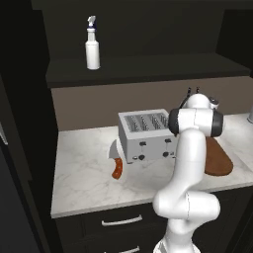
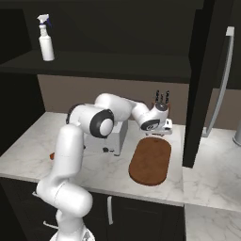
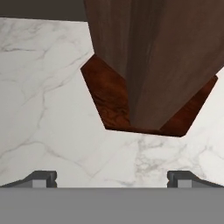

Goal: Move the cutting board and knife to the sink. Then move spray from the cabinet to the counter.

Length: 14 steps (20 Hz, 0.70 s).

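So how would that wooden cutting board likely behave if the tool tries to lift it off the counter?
The cutting board looks stiff, so it probably won't flex. It lies flat on the counter, so getting under an edge may be awkward. Its rounded ends might let it pivot if pushed off-centre.

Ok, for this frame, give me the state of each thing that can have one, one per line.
gripper: open, empty, above the counter near the board's end.
cutting board: flat on the counter, not picked up.
knife: lying on the counter left of the toaster, blade partly hidden by it.
spray: upright on the cabinet shelf.
knife block: upright, three knives in it.
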Available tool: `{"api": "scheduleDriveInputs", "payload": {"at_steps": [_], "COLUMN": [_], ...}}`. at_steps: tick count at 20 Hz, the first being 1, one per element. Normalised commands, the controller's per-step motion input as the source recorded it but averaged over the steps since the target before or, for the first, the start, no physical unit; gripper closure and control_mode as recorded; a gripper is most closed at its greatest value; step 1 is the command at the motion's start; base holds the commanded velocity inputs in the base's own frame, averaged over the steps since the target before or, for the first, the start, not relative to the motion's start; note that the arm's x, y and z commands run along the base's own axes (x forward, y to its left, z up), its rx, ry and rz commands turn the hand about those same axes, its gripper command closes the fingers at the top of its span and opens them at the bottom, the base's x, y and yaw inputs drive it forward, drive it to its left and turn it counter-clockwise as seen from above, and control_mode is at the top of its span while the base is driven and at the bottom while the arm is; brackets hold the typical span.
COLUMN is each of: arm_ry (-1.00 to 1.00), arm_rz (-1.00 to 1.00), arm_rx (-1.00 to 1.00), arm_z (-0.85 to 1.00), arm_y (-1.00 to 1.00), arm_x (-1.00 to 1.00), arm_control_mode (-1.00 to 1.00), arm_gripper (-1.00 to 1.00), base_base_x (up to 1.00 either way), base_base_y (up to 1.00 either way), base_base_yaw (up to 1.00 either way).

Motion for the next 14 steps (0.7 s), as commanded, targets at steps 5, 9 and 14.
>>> {"api": "scheduleDriveInputs", "payload": {"at_steps": [5,9,14], "arm_ry": [-0.01,-0.02,-0.02], "arm_rz": [0.0,0.0,0.0], "arm_rx": [0.0,0.0,0.0], "arm_z": [-0.09,-0.1,-0.1], "arm_y": [0.0,0.0,0.0], "arm_x": [0.06,0.07,0.09], "arm_control_mode": [-1.0,-1.0,-1.0], "arm_gripper": [-1.0,-1.0,-1.0], "base_base_x": [0.0,0.0,0.0], "base_base_y": [0.0,0.0,0.0], "base_base_yaw": [0.0,0.0,0.0]}}
